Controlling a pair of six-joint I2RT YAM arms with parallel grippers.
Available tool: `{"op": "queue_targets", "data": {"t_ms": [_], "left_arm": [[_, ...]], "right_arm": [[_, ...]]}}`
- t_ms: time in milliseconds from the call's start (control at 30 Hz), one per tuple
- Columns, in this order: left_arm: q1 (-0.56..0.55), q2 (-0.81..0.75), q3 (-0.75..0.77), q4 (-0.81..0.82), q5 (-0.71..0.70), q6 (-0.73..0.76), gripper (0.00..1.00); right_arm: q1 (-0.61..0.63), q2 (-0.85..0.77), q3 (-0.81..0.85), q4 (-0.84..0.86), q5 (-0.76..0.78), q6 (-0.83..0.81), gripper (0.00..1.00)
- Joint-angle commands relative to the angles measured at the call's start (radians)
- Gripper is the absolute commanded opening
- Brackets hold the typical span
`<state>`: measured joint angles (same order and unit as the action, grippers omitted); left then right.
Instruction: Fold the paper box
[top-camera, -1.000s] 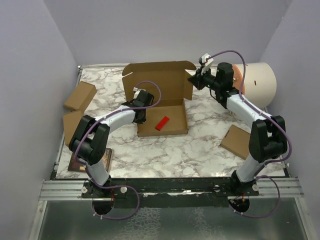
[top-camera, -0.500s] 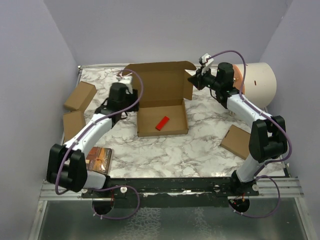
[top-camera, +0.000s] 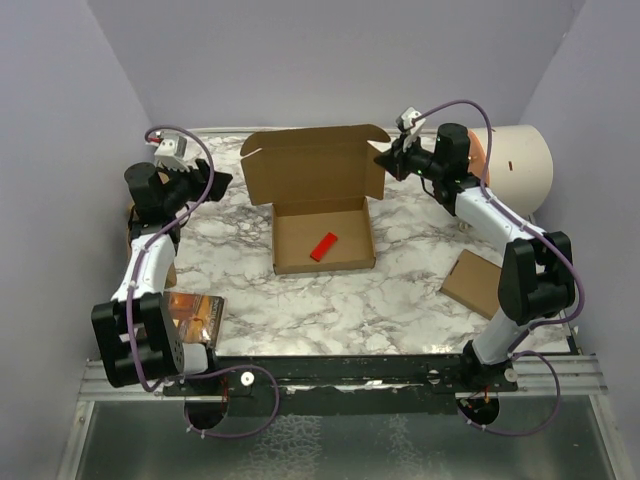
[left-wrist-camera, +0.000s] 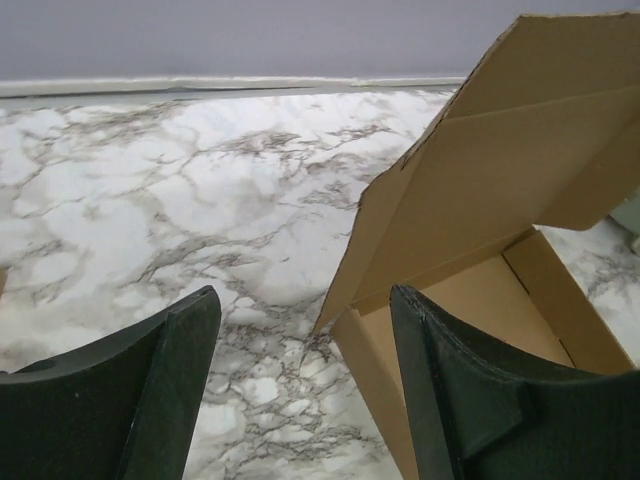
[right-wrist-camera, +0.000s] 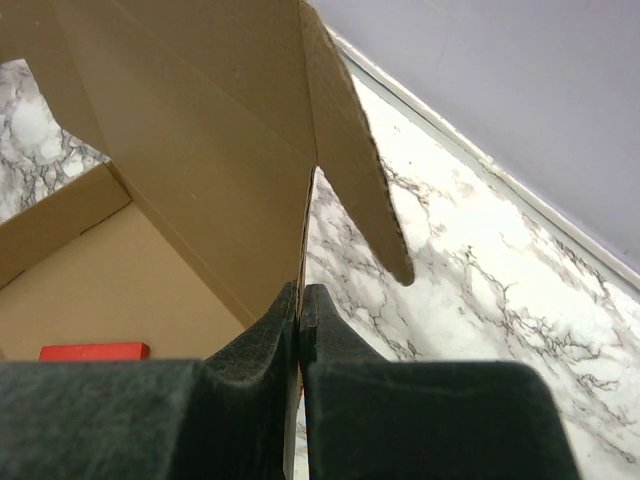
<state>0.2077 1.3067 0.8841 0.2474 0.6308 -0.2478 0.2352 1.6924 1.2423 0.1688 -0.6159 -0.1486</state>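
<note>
paper box sits open at the middle of the marble table, lid upright on its far side, 1 red block lying inside it. right tool, at the box's far right corner, is pinched tight on the lid's side flap. left tool, well left of the box, hangs above the table with fingers apart, holding nothing.
</note>
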Motion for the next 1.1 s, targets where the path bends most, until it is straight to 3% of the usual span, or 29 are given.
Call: {"op": "queue_targets", "data": {"t_ms": [0, 100, 367, 600, 800, 1067], "left_arm": [[0.009, 0.081, -0.008, 0.291, 0.289, 0.003, 0.71], [0.008, 0.110, -0.002, 0.392, 0.334, 0.009, 0.71], [0.001, 0.224, 0.171, 0.105, 0.332, 0.191, 0.69], [-0.038, 0.309, 0.219, 0.094, 0.400, 0.172, 0.55], [-0.080, 0.319, 0.225, 0.079, 0.350, 0.188, 0.38], [-0.099, 0.297, 0.214, 0.071, 0.283, 0.193, 0.30]], "right_arm": [[0.000, 0.011, 0.059, -0.037, -0.072, -0.045, 0.01], [0.000, 0.021, 0.076, -0.052, -0.081, -0.054, 0.01], [0.000, 0.042, 0.112, -0.076, -0.109, -0.061, 0.01], [0.000, 0.053, 0.130, -0.090, -0.116, -0.068, 0.01], [-0.001, 0.060, 0.135, -0.094, -0.121, -0.066, 0.01], [0.000, 0.066, 0.138, -0.094, -0.127, -0.063, 0.01]]}}
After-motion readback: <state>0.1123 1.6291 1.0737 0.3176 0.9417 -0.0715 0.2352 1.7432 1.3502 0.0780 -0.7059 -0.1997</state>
